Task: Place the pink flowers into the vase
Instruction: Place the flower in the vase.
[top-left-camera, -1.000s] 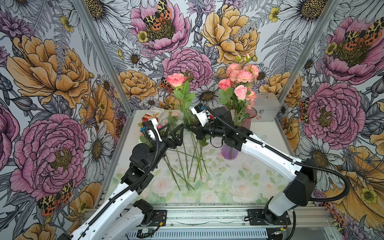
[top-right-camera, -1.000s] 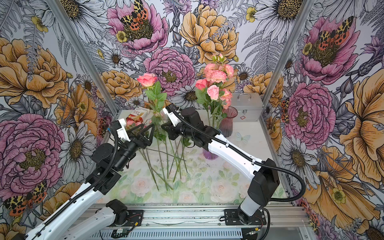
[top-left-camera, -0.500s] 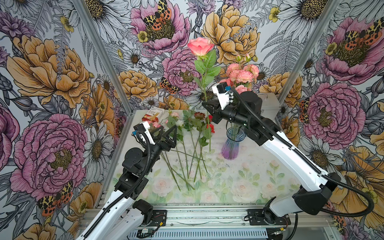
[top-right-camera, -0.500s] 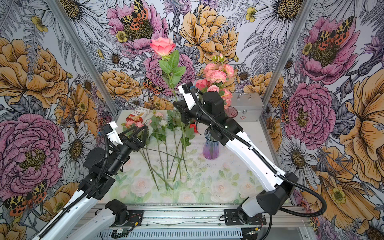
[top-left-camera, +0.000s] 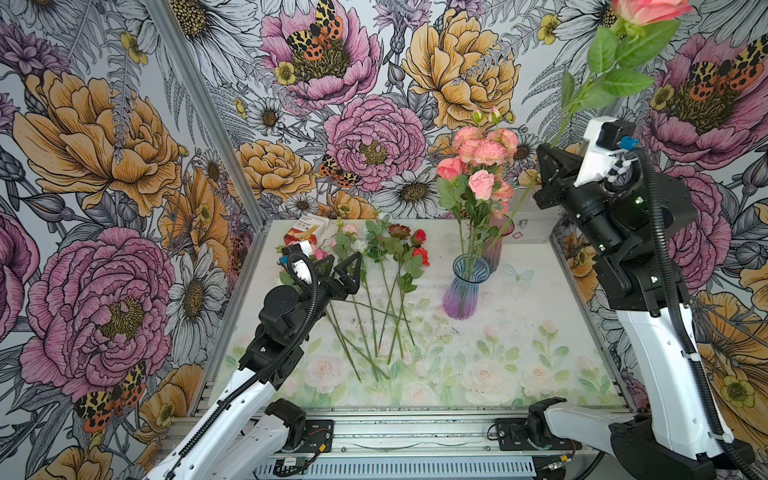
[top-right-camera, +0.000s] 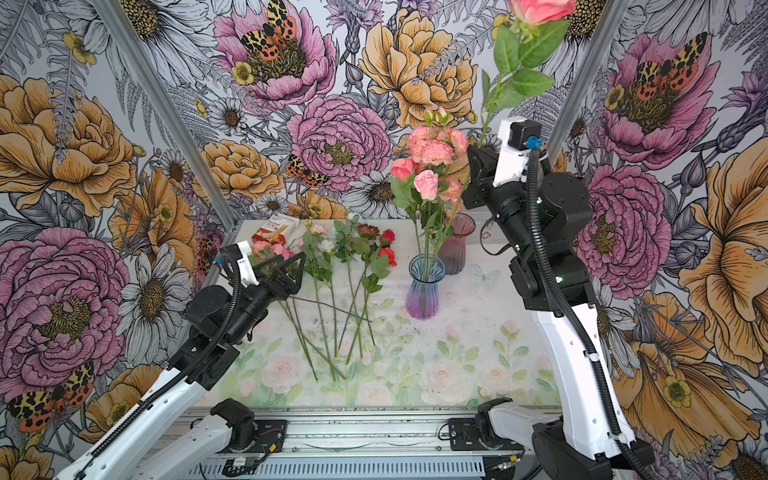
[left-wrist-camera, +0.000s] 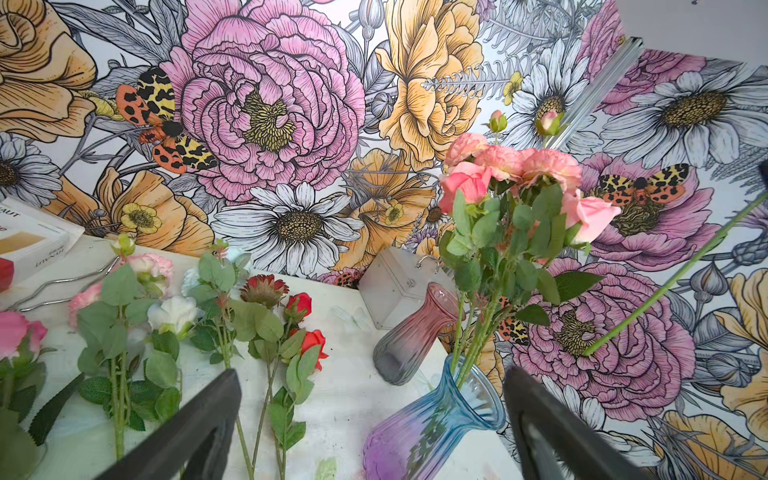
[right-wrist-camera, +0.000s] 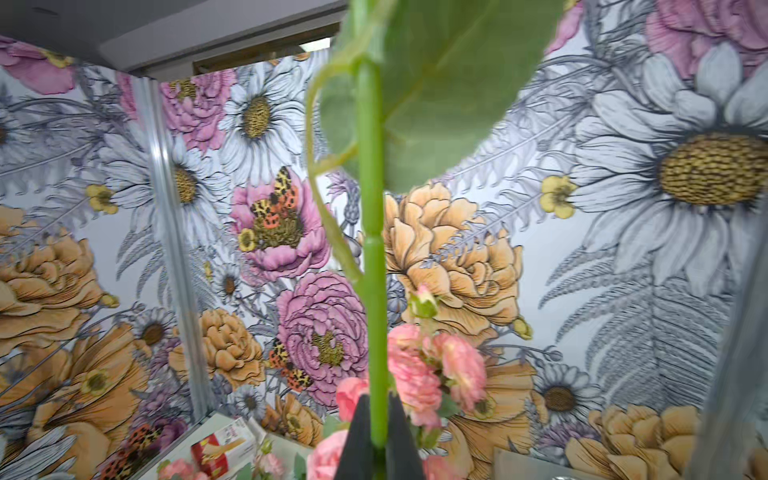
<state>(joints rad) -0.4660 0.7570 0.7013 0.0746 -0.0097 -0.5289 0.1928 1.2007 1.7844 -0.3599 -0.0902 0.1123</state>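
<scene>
The right tool (top-left-camera: 547, 166), jaws closed to a narrow gap on the green stem of a pink rose (top-left-camera: 652, 9), holds the flower high over the right rear of the bench (top-left-camera: 519, 332). The bloom reaches the top edge in both top views. The cut end slants down in the air, clear of the mouth of the blue-and-purple vase (top-left-camera: 461, 291). That vase stands upright mid-bench with a bunch of pink flowers (top-left-camera: 482, 166) already in it. A pink-and-grey vase (top-left-camera: 494, 249) stands just behind it, near the slanting stem, and a pale grey case (top-left-camera: 534, 232) sits by the back wall. The left tool (top-left-camera: 341, 266), jaws wide and holding nothing, hovers over the loose stems (top-left-camera: 374, 307) fanned out on the left of the bench. Among them are red blooms (top-left-camera: 420, 251), a dark maroon one (top-left-camera: 399, 229), a small white rose (top-left-camera: 360, 246) and a pink bloom (top-left-camera: 350, 229), near a red-and-white box (top-left-camera: 305, 230). The bench carries a pale rose print, and bold floral wallpaper (top-left-camera: 104, 145) covers the walls all round.
</scene>
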